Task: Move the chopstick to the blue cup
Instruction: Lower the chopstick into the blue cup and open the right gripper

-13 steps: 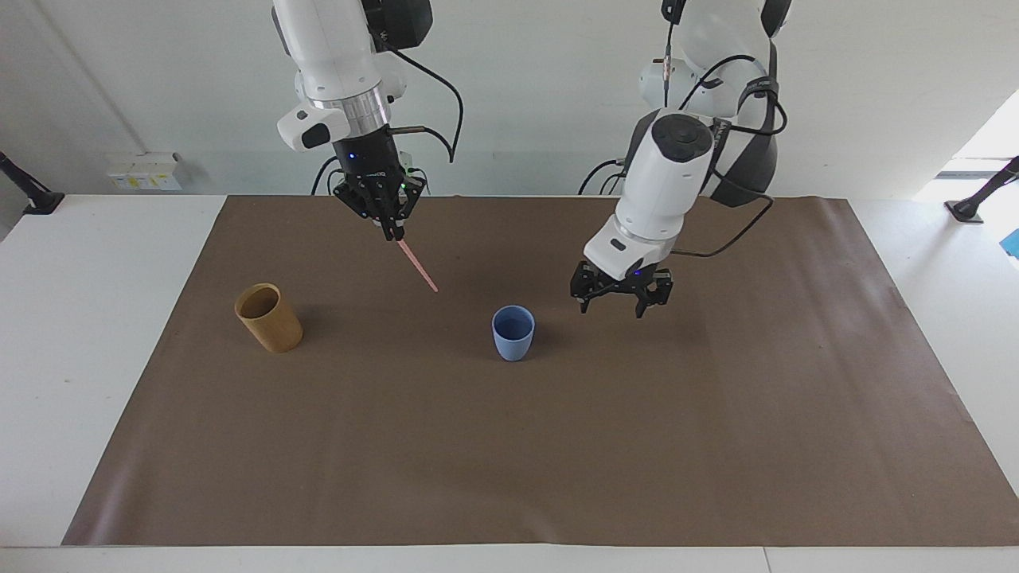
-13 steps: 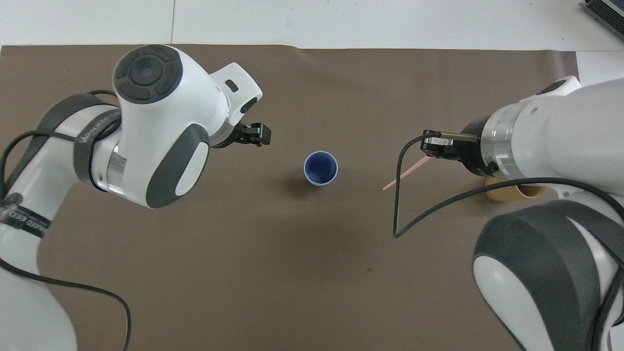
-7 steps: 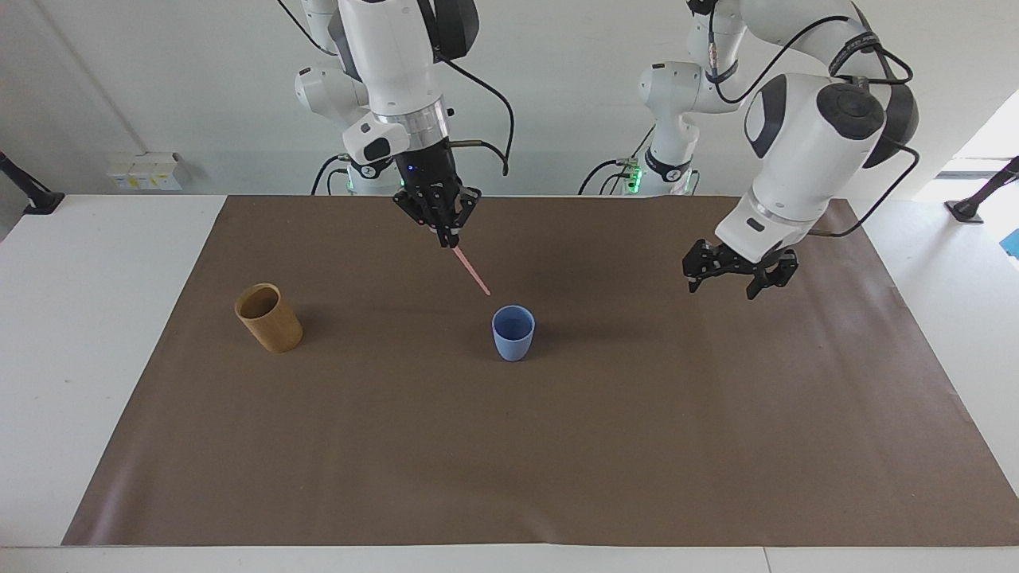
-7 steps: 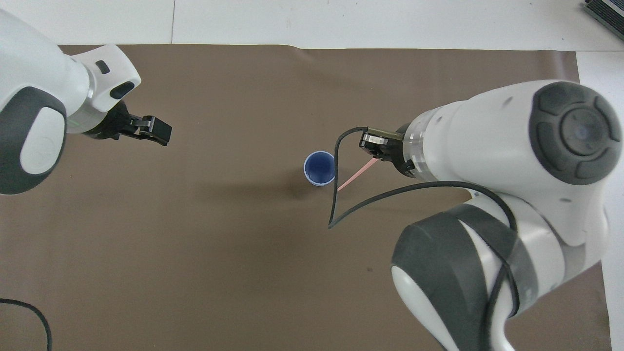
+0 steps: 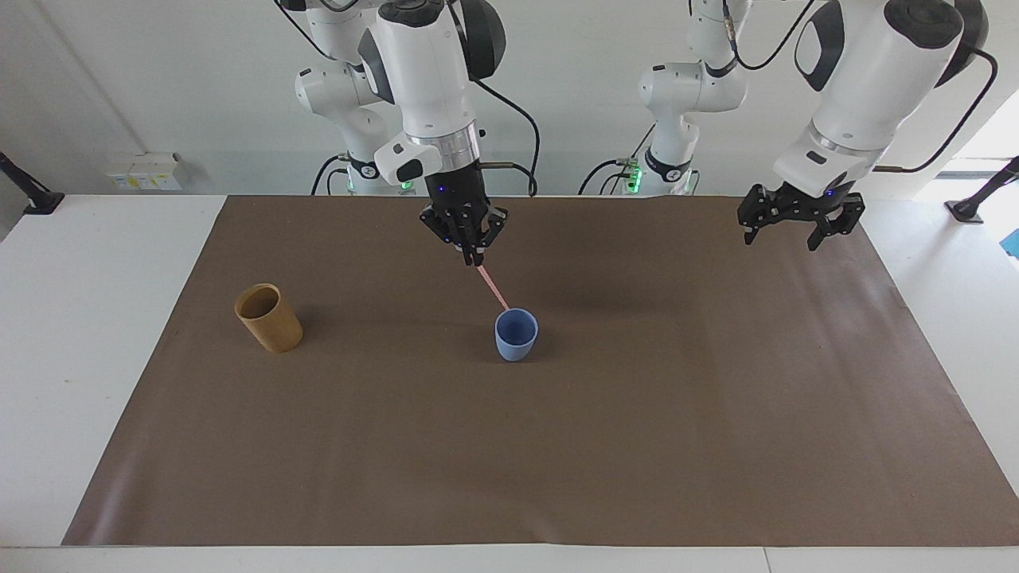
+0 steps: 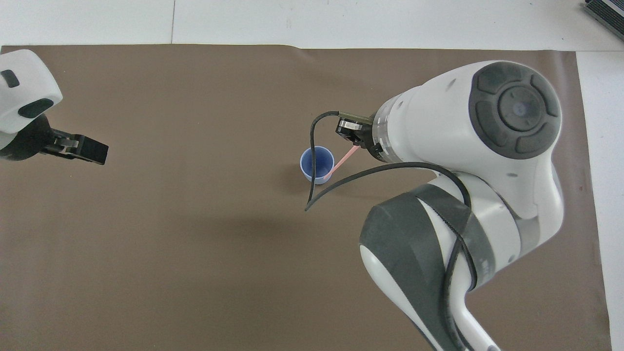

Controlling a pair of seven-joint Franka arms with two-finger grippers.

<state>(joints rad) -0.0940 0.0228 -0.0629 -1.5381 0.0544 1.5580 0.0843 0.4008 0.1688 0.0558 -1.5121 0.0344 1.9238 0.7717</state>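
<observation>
A thin pale pink chopstick hangs slanted from my right gripper, which is shut on its upper end. Its lower tip sits at the rim of the blue cup, on the side nearer the robots. The cup stands upright in the middle of the brown mat. From overhead, the chopstick reaches from the right gripper onto the blue cup. My left gripper hangs open and holds nothing, up over the mat's edge toward the left arm's end, seen also in the overhead view.
A tan wood-coloured cup stands on the brown mat toward the right arm's end; the right arm hides it in the overhead view. A black cable loops from the right wrist across the blue cup.
The right gripper carried the chopstick from near the tan cup to the blue cup's rim. The left arm drew back and up toward its own end, still open.
</observation>
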